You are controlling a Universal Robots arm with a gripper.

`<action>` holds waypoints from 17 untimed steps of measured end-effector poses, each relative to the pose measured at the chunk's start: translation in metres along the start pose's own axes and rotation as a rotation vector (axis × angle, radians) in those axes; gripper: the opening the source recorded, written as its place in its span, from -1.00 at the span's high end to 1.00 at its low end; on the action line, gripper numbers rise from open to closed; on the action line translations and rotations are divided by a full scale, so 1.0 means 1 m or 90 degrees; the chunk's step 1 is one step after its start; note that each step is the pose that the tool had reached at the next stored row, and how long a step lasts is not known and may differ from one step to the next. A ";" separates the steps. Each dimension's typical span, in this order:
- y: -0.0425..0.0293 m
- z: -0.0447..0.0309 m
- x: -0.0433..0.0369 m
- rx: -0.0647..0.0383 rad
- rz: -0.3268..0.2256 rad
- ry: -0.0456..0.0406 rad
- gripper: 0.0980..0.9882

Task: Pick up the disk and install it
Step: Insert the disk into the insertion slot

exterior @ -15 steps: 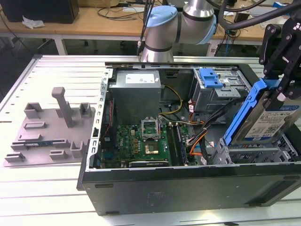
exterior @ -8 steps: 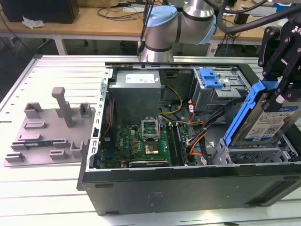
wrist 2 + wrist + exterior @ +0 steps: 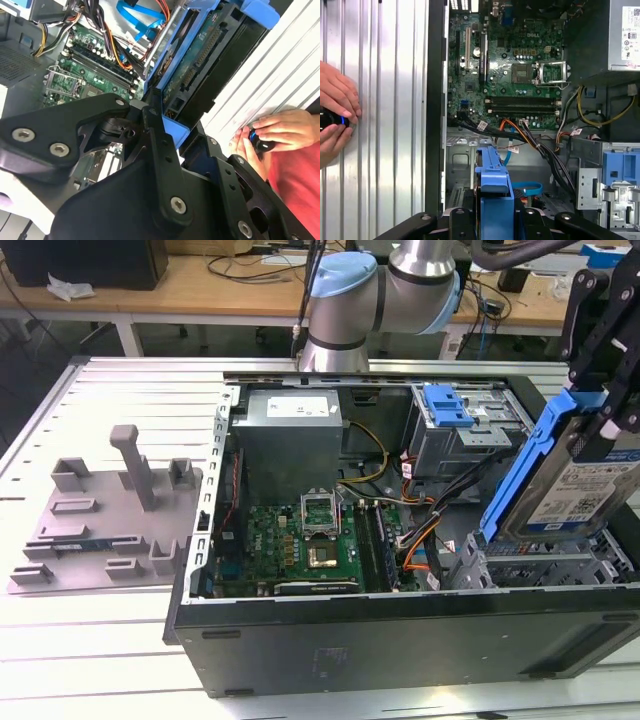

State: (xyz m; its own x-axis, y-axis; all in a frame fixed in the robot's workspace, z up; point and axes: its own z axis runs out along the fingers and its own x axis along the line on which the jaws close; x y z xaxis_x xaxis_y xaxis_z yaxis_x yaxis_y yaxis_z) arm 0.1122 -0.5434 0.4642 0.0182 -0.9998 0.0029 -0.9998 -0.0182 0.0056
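Here the robot arm's black pincer (image 3: pixel 603 390) is clamped on the disk (image 3: pixel 578 490), gripping its bright blue carrier frame near the upper end. The disk is held at the exterior view's right, over the metal drive cage (image 3: pixel 545 562) in a corner of the open computer case (image 3: pixel 400 645). It stands on edge and steeply tilted. Its long axis runs from its low end near the cage up toward the pincer, with the top leaning to the exterior view's right. Its white-and-blue label faces the exterior camera. The case lies on a ribbed metal bench (image 3: pixel 90 660) with its motherboard (image 3: pixel 300 540) exposed. In both wrist views a person's hands (image 3: pixel 335 120) rest on the bench beside the case, holding a small black object.
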 end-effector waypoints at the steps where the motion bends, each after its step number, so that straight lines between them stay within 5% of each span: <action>1: 0.0000 -0.0001 0.0000 0.000 0.001 0.0001 0.39; 12: -0.0012 0.0006 0.0034 0.000 0.006 0.0005 0.39; 13: -0.0015 0.0012 -0.0042 0.000 0.008 0.0005 0.39; 17: -0.0014 0.0016 -0.0047 0.000 0.019 0.0005 0.39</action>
State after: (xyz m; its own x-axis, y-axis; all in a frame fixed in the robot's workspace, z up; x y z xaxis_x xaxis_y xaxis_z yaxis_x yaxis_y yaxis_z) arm 0.1135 -0.5387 0.4626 -0.0114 -0.9999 0.0039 -0.9999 0.0114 0.0057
